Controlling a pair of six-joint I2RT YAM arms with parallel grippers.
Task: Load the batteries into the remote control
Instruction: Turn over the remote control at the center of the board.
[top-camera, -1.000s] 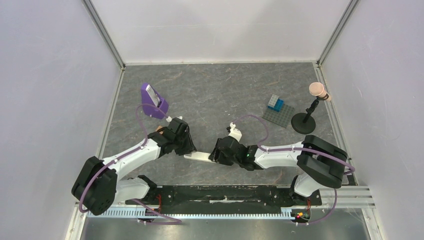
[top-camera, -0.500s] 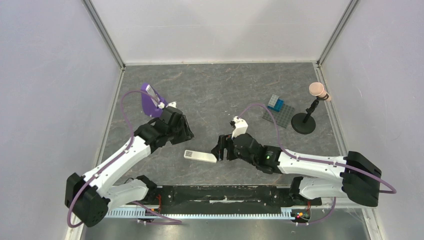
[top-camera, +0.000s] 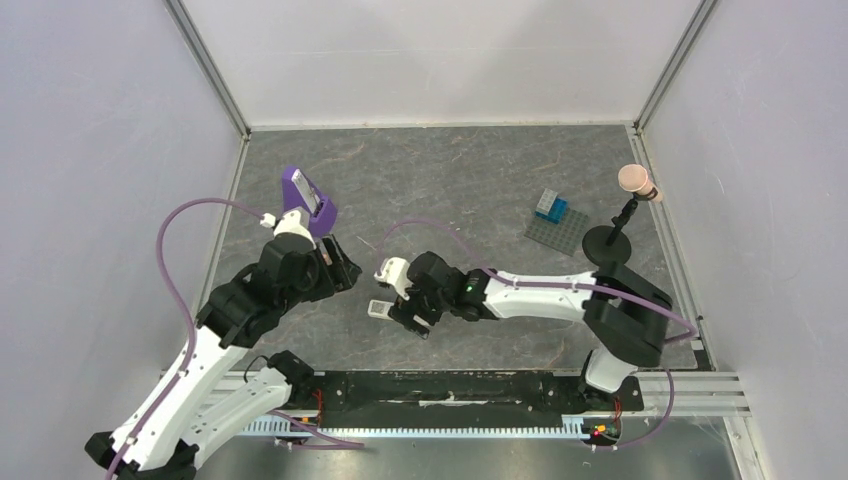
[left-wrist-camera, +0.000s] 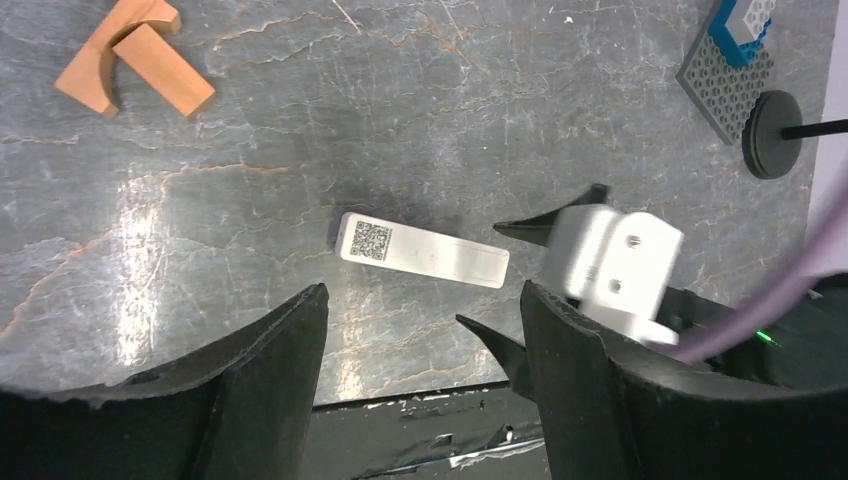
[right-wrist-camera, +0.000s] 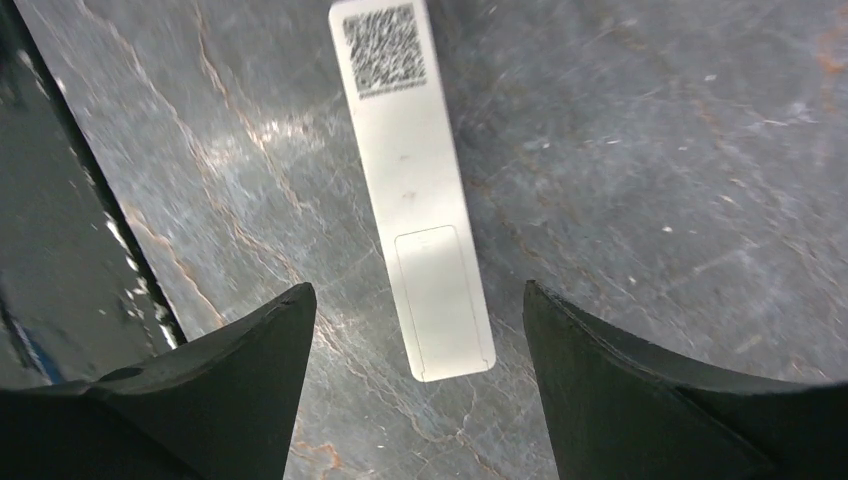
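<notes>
Now both stand wide open and empty: left gripper (left-wrist-camera: 422, 295) aside, right gripper (right-wrist-camera: 417, 290) hovering over the remote control (right-wrist-camera: 410, 190) (label side up) on the bench (right-wrist-camera: 650, 150).

remote control (left-wrist-camera: 423, 252): 1 | wooden blocks (left-wrist-camera: 166, 72): 2 | purple stand (top-camera: 312, 210): 1 | brick plate (top-camera: 560, 237): 1 | microphone (top-camera: 634, 179): 1

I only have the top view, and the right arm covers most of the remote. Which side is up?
Observer: Its back. The right wrist view shows the remote with a QR sticker and a battery cover that looks shut.
Operator: Is the right pincer gripping it?
Observer: No. The right pincer is open, its fingers clear on either side of the cover end.
Operator: Anything hidden on the left?
Observer: Two wooden blocks, touching each other, show in the left wrist view.
</notes>
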